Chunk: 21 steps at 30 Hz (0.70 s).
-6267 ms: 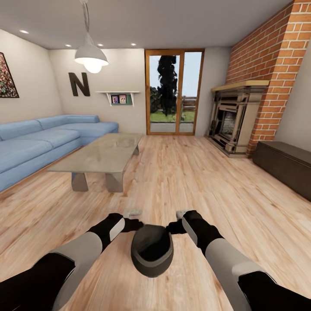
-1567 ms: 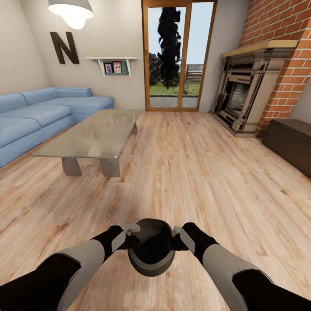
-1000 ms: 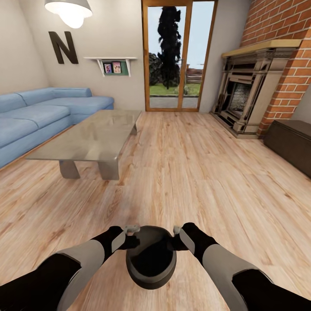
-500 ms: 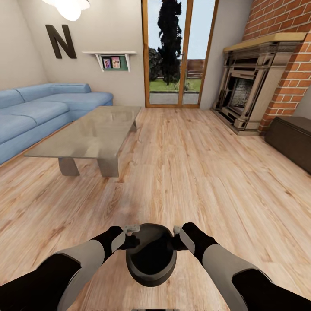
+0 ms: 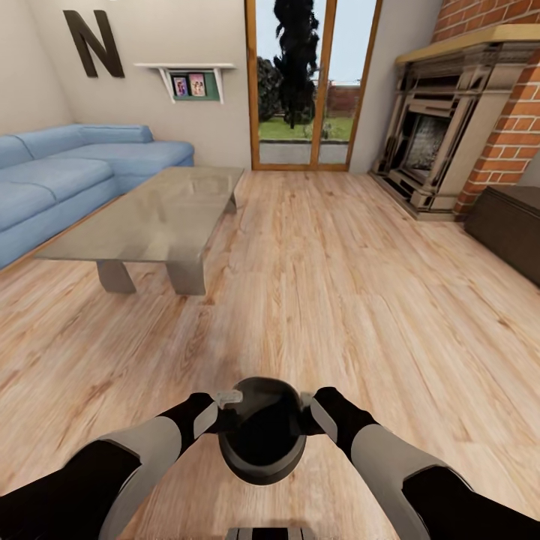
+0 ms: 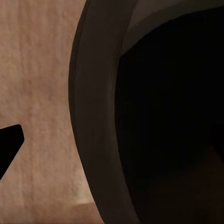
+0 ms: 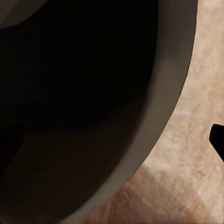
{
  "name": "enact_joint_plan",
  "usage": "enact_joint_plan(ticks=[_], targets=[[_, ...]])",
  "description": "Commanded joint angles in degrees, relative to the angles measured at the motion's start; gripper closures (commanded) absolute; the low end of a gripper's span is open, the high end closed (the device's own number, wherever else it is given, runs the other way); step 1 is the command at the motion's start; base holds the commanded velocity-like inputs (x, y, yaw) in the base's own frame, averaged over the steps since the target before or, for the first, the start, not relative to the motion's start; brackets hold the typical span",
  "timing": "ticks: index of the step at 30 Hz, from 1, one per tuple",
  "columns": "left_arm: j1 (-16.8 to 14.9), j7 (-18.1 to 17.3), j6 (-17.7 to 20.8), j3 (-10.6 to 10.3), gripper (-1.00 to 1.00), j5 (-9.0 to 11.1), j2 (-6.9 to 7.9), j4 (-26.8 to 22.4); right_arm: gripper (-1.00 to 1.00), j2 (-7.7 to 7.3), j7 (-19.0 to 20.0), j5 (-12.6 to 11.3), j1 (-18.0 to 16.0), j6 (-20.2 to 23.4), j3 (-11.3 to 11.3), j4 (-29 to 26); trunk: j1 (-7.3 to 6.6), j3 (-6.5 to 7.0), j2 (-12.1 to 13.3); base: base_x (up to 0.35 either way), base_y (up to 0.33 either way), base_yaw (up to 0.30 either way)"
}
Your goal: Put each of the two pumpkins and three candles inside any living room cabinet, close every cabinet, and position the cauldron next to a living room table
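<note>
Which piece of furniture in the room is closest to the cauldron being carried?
The glass-topped coffee table, ahead to the left of the cauldron. The blue sofa sits behind it, and the dark cabinet and fireplace lie farther off, right.

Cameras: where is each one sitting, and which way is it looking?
Head view: high on the robot's head, looking forward and down; the cauldron sits between both arms, with the table ahead on the left.
Left wrist view: on the left arm, looking at the cauldron's rim over the wooden floor; one dark fingertip shows.
Right wrist view: on the right arm, looking into the cauldron's dark mouth; a dark fingertip shows at the edge.
All three share the cauldron and the floor.
</note>
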Motion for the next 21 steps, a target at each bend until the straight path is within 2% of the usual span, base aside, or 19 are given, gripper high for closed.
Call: enact_joint_plan(ticks=[1,11,21], targets=[[-0.01,0.33,0.29,-0.35,-1.0,0.61,0.0,-0.11,-1.0,0.0,0.02,-0.04,-0.03,0.22,0.14,-0.04,0.01,-0.27,-0.04,0.0,0.0,0.0],[-0.02,0.36,0.29,-0.35,-1.0,0.59,0.0,-0.07,-1.0,0.0,0.02,-0.04,-0.03,0.22,0.17,-0.04,0.04,-0.49,-0.05,0.006,0.0,0.0],[-0.03,0.33,0.29,-0.35,-1.0,0.61,0.0,-0.06,-1.0,0.0,0.02,-0.04,-0.03,0.22,0.23,-0.03,0.04,-0.49,-0.05,0.142,0.0,0.0]])
